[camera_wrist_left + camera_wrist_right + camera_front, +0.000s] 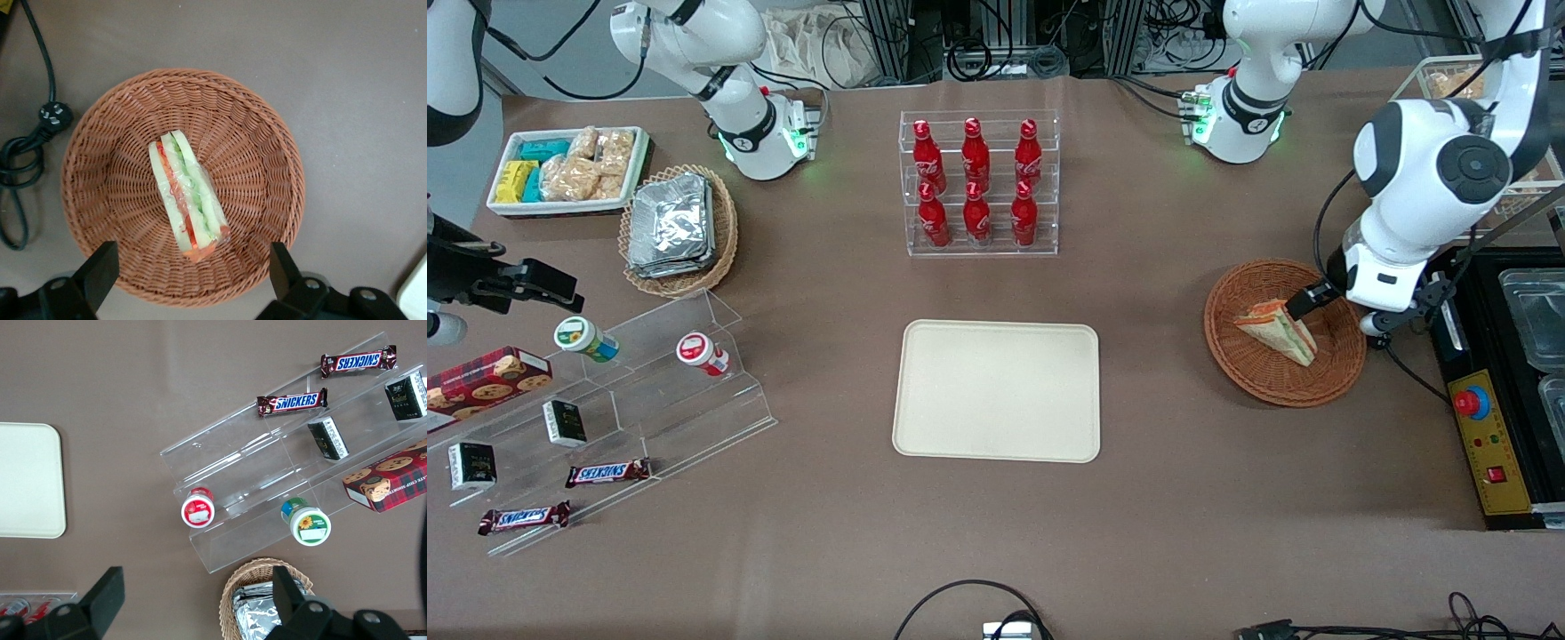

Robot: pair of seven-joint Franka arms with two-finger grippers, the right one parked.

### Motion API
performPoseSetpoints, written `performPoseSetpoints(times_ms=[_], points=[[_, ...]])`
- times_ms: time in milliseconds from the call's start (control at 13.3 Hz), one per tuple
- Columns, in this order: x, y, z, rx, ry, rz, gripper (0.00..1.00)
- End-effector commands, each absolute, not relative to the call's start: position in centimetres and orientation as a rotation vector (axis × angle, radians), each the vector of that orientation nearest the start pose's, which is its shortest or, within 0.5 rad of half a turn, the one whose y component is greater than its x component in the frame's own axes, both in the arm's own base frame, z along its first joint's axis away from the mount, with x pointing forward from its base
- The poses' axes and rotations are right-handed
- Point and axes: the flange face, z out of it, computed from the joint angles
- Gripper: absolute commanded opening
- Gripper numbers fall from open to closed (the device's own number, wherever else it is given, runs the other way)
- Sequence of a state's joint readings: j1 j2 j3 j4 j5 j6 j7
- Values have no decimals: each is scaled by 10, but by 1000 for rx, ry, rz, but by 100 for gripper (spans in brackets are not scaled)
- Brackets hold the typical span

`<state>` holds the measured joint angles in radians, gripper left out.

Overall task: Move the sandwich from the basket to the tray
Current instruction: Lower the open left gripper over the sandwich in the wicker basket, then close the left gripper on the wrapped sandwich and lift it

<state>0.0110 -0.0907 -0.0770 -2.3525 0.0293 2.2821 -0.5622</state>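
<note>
We are hovering our spread gripper (190,267) above the sandwich (187,197) in the basket (267,153); we should descend centred, straddling its long sides.

hand (190,277): fingers wide apart above the basket; its body is cut off by the wrist picture's edge
basket (1254,373): rim farthest from the front camera partly hidden under the arm
tray (417,293): only one corner shows in the left wrist picture

We see bright, even overhead light and soft short shadows. Foil packets (669,227) at ten o'clock glare. The gripper (190,280) above the basket (267,200) has spread, slightly blurred fingers (100,273); the weave is sharp.
</note>
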Motion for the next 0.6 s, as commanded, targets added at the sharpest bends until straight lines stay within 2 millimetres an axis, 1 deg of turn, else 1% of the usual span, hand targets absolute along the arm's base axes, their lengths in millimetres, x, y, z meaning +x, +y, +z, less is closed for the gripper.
performPoseSetpoints(times_ms=[0, 226, 527], points=[[470, -30, 349, -3021, -822, -116, 99], [465, -27, 324, -3008, -892, -121, 99], [457, -27, 297, -3003, -961, -159, 99]])
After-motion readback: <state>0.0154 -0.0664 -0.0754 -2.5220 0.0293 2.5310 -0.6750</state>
